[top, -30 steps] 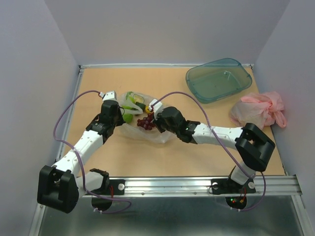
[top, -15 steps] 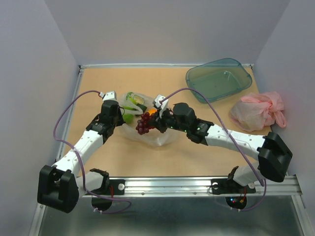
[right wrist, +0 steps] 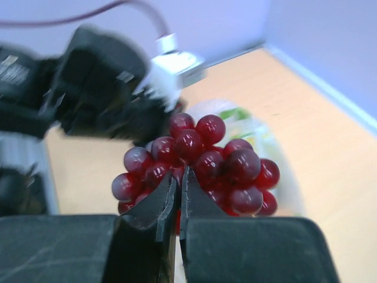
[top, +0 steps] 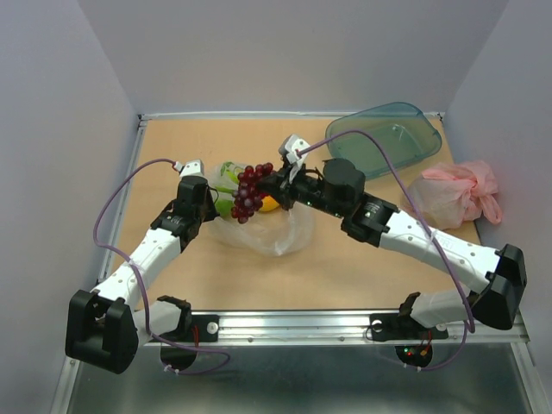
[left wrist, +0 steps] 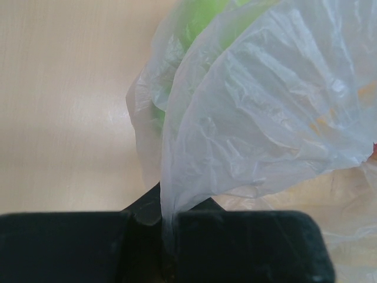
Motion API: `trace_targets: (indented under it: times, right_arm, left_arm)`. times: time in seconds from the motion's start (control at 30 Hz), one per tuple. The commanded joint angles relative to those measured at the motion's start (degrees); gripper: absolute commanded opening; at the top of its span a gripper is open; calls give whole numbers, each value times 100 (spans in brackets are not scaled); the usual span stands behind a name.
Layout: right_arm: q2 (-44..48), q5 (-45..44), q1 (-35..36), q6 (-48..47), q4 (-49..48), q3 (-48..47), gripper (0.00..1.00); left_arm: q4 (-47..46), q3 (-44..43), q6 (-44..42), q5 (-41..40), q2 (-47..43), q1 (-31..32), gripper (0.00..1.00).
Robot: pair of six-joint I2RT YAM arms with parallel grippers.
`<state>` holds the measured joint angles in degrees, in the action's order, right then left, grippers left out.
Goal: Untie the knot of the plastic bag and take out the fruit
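Top external view, contents of one surface [top: 345, 267], listed as seen:

Plastic bag [top: 267, 231]: clear and crumpled, laid near the middle of the surface between the two arms. A green fruit [top: 226, 207] and an orange-yellow fruit [top: 271, 204] are seen at its far part.

Left tool [left wrist: 168, 233]: clenched on a gathered fold of the plastic bag at its left side. In the left wrist view the film is drawn out taut from between the closed fingers.

Right tool [right wrist: 178, 197]: clenched on the grape bunch [top: 247, 191], dark red-purple, which is held in the air over the far part of the bag, near the left tool.

Teal tray [top: 384, 138]: placed at the far right corner, well apart from the plastic bag.

Pink bag [top: 453, 191]: bunched at the right edge, just beside the tray
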<state>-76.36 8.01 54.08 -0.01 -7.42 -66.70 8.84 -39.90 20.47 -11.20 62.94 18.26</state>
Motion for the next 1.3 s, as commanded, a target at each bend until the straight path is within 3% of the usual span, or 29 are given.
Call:
trace_targets:
  times: [0.0,0.13,0.27,0.4,0.6,0.73,0.9,1.13,1.27]
  right_arm:
    - [104,-2087,-12,-603,56,-844,0]
    - [-124,-3216,-134,-1062,56,-1344,1]
    - [-248,-3517,-766,-1019,56,-1644,1]
    - [-274,-2964,-1759,-334,56,-1697,1]
    - [-704,-3270,-3120,-149,13,-1698,1]
    - [-1318,-3025,-3841,-8,-101,-1741,1]
    - [-2275,-2473,-4432,361,-216,-2276,1]
    - [-3428,-1252,-4696,467,-260,-2734,1]
    - [-4017,-1301,-5012,467,-277,-2849,11]
  left_arm:
    - [-23,-220,-17,-119,-150,-16,0]
    - [-23,-229,-25,-110,-150,-16,0]
    - [-23,-229,-34,-67,-168,-24,0]
    - [-23,-229,-25,-58,-177,-16,0]
    - [-32,-238,-60,4,-177,-24,0]
    - [-49,-238,-69,39,-185,-24,0]
    - [-58,-246,-96,74,-150,-24,0]
    - [-40,-246,-113,57,-124,-33,0]
    - [-32,-246,-140,48,-124,-51,0]
